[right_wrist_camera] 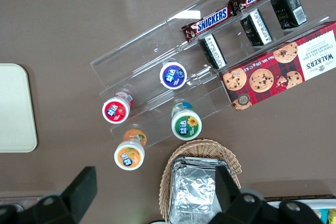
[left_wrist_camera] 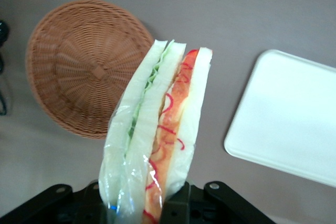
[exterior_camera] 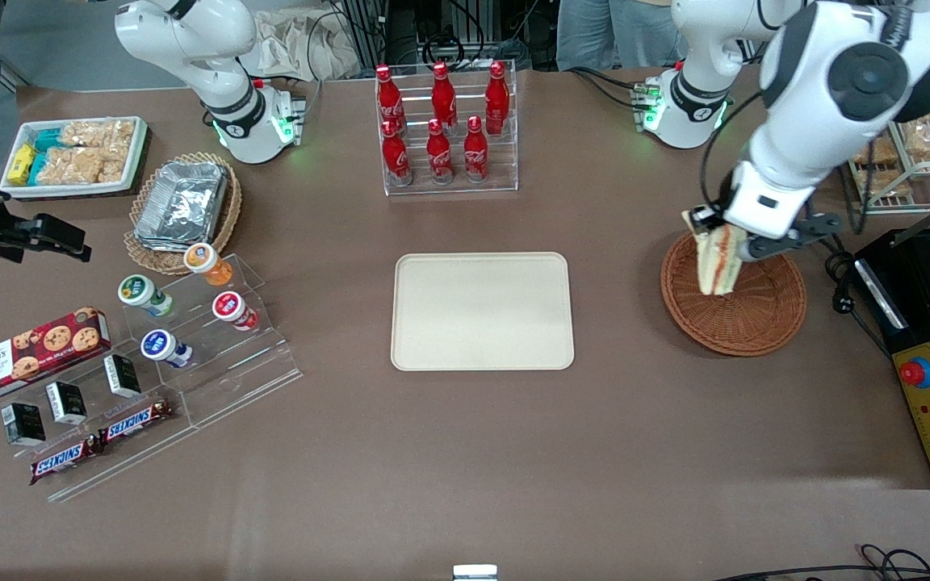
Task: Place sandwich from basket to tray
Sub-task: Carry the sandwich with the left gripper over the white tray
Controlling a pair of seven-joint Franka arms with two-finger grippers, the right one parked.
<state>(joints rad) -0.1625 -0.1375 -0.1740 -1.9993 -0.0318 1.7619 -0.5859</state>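
Carry step in hand: the gripper (exterior_camera: 725,236) has its jaws clamped on the wrapped sandwich (exterior_camera: 718,260), held above the wicker basket (exterior_camera: 747,319). Next move, in my judgement: carry it sideways to the bare cream tray (exterior_camera: 482,311) and lower before release.

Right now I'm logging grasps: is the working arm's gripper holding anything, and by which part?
Yes. The gripper, above the basket, is shut on the sandwich, pinching one end of the wrapped wedge; the rest hangs free.

The sandwich (left_wrist_camera: 157,140), clamped in the end effector (left_wrist_camera: 139,211) above the basket (exterior_camera: 747,315), wears glossy, crinkled clear film. The basket is rough woven wicker. Nearby, the tray (exterior_camera: 482,311) looks smooth, matt plastic on the matt brown tabletop (exterior_camera: 465,452).
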